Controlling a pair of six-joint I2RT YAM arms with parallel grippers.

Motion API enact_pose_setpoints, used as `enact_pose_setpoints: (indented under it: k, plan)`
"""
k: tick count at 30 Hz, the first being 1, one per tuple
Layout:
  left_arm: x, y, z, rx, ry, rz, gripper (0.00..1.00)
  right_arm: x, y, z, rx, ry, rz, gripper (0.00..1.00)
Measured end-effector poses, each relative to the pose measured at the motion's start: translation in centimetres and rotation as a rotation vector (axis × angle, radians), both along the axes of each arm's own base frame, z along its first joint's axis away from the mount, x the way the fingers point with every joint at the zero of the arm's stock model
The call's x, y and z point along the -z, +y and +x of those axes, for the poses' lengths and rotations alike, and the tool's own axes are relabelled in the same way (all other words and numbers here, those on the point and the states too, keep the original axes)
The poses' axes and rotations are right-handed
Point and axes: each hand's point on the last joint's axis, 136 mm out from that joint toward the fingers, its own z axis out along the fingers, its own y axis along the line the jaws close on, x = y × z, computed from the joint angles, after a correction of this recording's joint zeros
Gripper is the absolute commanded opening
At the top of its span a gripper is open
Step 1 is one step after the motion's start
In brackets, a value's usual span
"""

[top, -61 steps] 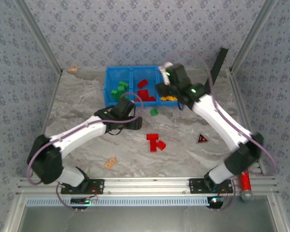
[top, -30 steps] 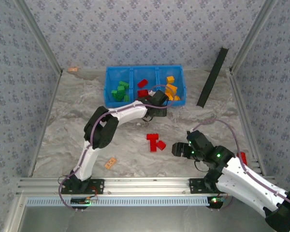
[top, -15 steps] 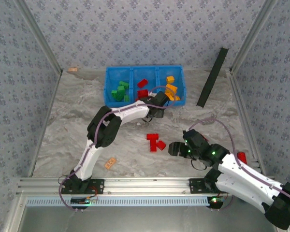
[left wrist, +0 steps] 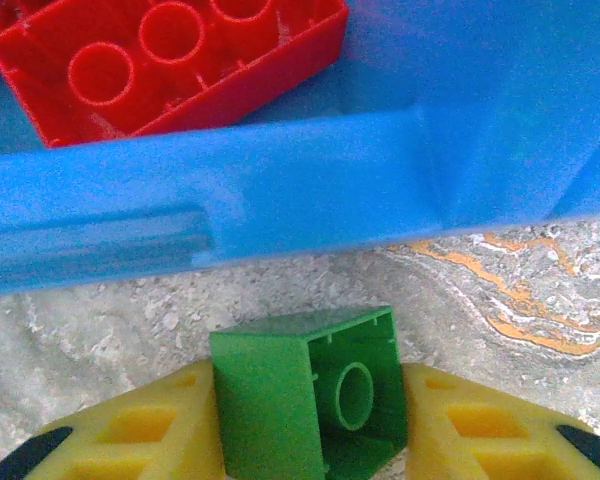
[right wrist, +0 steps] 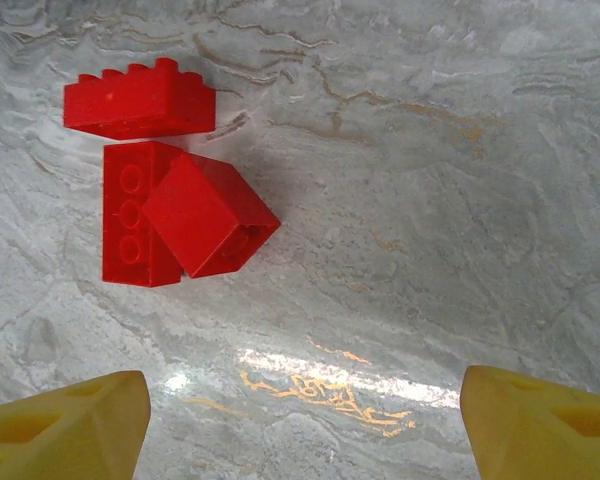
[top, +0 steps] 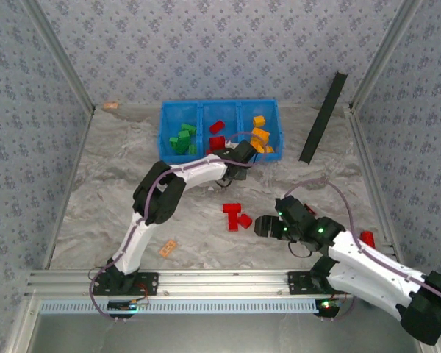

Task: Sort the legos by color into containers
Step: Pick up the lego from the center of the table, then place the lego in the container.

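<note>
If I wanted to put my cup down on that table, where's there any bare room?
The widest bare stretch of table lies left of the left arm. Another lies between the blue bin tray, the black bar and the right arm. Crowded: the middle, where the left gripper pinching a green brick, red bricks and right gripper meet.

Mid-table, brick cluster, tray behind it, lone brick just before the tray wall

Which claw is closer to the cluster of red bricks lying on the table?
Right. The right claw hovers open beside the red bricks, on their right. The left claw is farther, at the blue tray's front wall, gripping a green brick.
</note>
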Motion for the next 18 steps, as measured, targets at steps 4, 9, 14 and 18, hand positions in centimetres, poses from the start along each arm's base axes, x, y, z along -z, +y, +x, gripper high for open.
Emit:
enact_pose_setpoints:
  k: [4,9,14,18]
  plan:
    - [0.0,1.3,-1.3,0.003,0.010,0.003,0.30,0.9,0.5,0.1,-0.020,0.029,-0.017,0.84]
    - [-0.1,4.3,-4.2,0.018,0.049,0.047,0.27,1.1,1.6,0.6,-0.043,0.029,-0.003,0.85]
    - [-2.7,7.2,-6.8,0.044,0.067,0.085,0.27,0.8,2.9,1.6,-0.102,0.004,-0.020,0.85]
    - [-8.3,8.4,-7.0,0.057,-0.010,0.027,0.28,0.2,3.9,2.6,-0.164,-0.028,-0.052,0.86]
